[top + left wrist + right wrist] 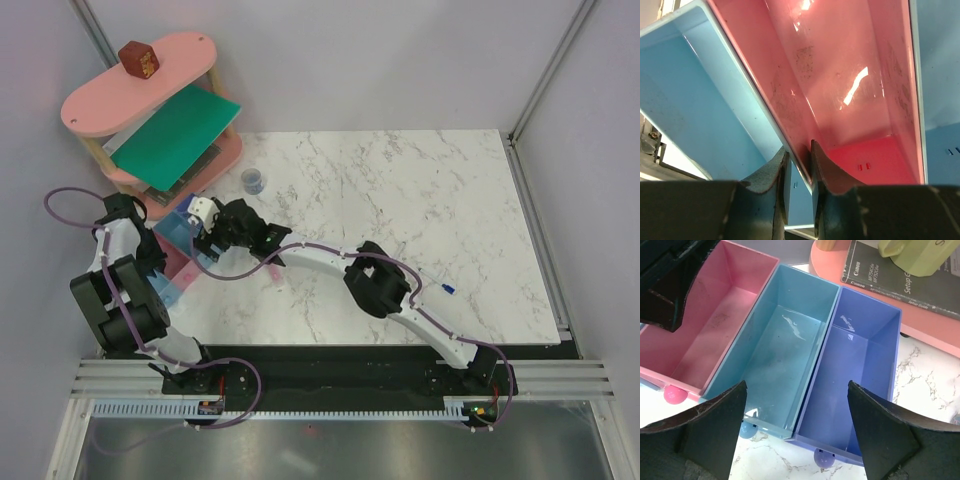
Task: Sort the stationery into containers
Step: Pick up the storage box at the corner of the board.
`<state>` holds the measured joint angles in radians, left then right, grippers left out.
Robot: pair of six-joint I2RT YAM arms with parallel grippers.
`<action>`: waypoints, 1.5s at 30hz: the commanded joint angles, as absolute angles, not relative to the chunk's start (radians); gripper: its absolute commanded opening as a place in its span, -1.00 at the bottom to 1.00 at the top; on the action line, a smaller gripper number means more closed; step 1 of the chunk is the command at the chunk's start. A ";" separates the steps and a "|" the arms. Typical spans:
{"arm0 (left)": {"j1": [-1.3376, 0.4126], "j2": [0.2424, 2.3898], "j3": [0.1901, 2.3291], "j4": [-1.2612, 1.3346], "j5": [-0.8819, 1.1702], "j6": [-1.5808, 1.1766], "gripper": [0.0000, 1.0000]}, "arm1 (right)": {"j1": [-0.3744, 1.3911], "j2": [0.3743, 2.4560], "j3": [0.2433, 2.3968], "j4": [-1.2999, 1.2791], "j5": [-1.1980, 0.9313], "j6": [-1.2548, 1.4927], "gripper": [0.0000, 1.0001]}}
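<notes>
top view: not much sorted yet imo. a small clear tub sits loose on the surface (pixel 400 190), just right of the pink shelf (pixel 95 105) in the upper left. a blue-tipped pen (pixel 447 291) lies out toward the right edge. the bins (pixel 176 232) are bunched at the left, with both arms reaching in at them.

left wrist view: the left pincer (pixel 799 172) is pressed nearly together on the wall where the pink bin (pixel 840 100) meets the light blue bin (pixel 695 100), bottom centre of frame. both look bare inside, as far as shows.

right wrist view: the right pincer (pixel 796 387) is spread wide with nothing in it, hanging over the blue bin (pixel 785 340) and violet bin (pixel 855 370) mid frame. those two and the pink one at left are empty. my guess is this is bin-shuffling, and all the actual sorting is left.
</notes>
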<state>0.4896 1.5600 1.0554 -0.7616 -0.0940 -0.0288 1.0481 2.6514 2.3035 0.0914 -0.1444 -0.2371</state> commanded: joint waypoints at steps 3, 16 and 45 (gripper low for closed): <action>0.483 1.634 1.046 -0.752 -0.064 0.057 -0.84 | 1.016 2.588 2.208 0.014 -0.167 -0.172 0.80; 0.413 1.666 1.055 -0.752 0.017 0.054 -0.96 | 0.980 2.480 2.057 -0.055 -0.202 -0.172 0.81; 0.245 1.575 1.026 -0.742 0.054 0.044 -0.96 | 0.965 2.546 2.141 -0.127 -0.081 -0.064 0.53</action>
<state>0.2672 1.5806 1.0645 -0.7040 -0.0254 0.0116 0.9661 2.5187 2.1197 -0.0834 -0.1322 -0.0849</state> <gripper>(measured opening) 0.167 0.788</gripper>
